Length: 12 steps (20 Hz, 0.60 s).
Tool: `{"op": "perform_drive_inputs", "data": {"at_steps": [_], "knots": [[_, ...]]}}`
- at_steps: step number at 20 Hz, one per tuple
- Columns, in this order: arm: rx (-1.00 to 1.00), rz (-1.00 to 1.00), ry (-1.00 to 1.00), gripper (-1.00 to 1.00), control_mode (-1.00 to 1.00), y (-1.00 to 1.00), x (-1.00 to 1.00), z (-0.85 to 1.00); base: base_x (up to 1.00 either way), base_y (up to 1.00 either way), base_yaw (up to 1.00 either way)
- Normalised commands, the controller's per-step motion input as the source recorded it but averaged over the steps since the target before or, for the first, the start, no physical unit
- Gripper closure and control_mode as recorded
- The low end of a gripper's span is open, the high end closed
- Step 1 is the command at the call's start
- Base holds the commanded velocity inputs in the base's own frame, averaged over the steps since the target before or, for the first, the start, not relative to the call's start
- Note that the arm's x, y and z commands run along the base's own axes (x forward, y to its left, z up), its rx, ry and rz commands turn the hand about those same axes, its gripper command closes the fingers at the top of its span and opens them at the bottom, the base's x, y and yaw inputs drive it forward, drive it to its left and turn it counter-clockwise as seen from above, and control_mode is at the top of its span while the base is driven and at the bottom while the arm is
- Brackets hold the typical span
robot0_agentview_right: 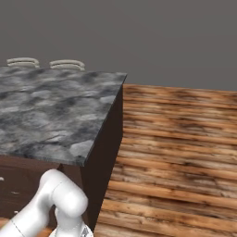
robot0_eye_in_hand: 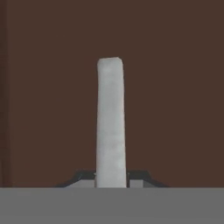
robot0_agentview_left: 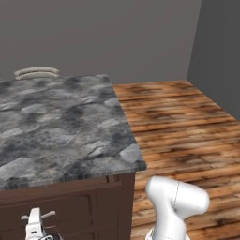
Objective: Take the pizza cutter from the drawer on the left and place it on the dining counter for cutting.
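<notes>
Where the drawer (robot0_eye_in_hand: 175, 87) front faces the hand, silver handle (robot0_eye_in_hand: 110, 122) between the jaws, grip uncertain, dining counter (robot0_agentview_left: 61, 126) above.

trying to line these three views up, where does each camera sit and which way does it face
Left base view: behind the arm on its left, looking forward and down over the dining counter and wood floor; the arm's white link rises at lower right, the hand low at the drawer handle.
Right base view: behind the arm on its right, facing the same counter corner; the white arm rises at lower left.
Hand view: on the hand, facing the brown drawer front up close, the silver handle between the gripper fingertips.
Shared: both base views show the counter and floor.
</notes>
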Motion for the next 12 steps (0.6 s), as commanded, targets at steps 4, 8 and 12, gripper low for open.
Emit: {"op": "perform_drive_inputs", "data": {"at_steps": [4, 8, 12], "knots": [[0.00, 0.00, 0.00, 1.00, -1.00, 0.00, -0.64, -0.08, 0.00, 0.00, 0.00], [0.00, 0.00, 0.00, 1.00, -1.00, 0.00, -0.68, -0.08, 0.00, 0.00, 0.00], [0.00, 0.00, 0.02, 1.00, -1.00, 0.00, -0.74, -0.11, 0.00, 0.00, 0.00]]}}
